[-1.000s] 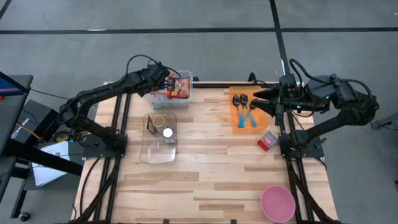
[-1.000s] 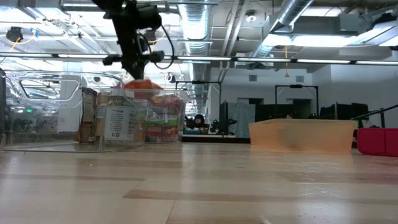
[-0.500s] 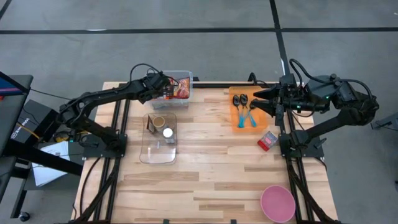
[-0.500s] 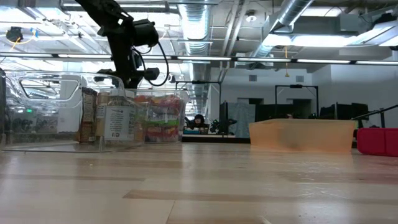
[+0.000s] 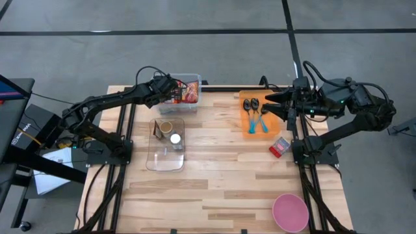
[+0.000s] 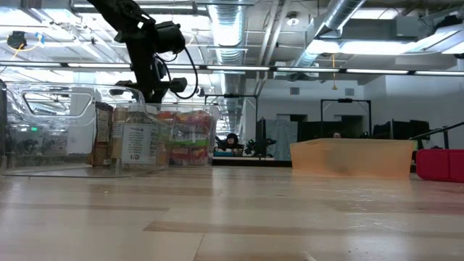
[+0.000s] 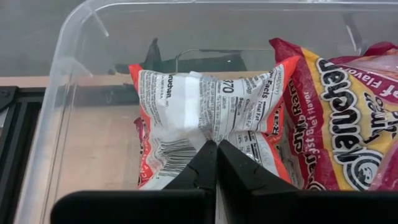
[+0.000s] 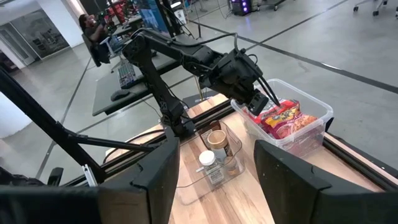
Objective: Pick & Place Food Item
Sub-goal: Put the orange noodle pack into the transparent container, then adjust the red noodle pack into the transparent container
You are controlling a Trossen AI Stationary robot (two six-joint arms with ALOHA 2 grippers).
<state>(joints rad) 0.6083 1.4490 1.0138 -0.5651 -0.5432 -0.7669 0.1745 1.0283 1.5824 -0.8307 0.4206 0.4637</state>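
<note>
Looking down from the high view, I see my left pincer [image 5: 174, 93] reaching into the clear plastic bin [image 5: 195, 99] at the far edge of the pale wooden surface [image 5: 214, 175], where the red and orange snack packets [image 5: 190, 91] lie. My right pincer [image 5: 268, 99] hovers over the orange rectangular tray [image 5: 247, 124] that carries three dark spoons with blue handles [image 5: 255, 114]. Nearer the left arm, a clear flat tray [image 5: 156, 160] holds a brown carton [image 5: 162, 128] and a small white-capped jar [image 5: 175, 138]. A small red box [image 5: 280, 147] sits near the right arm's base, and a pink round bowl [image 5: 290, 212] rests at the near right corner.

From the low view, the left arm comes down from above to the bin [image 6: 190, 135], with the carton and jar in front of it; the orange tray [image 6: 351, 158] stands well to the right.

Through the left wrist view, the pincer [image 7: 217, 148] is clenched, its tips pressed together against a crumpled orange-and-white noodle packet [image 7: 199, 112] that lies in the bin [image 7: 68, 81] beside a red packet [image 7: 348, 118]; I cannot tell whether any film is pinched.

Through the right wrist view, the pincer [image 8: 216, 163] is released and holds nothing, fingers [image 8: 283, 171] apart, looking across at the left arm over the bin [image 8: 308, 132].
</note>
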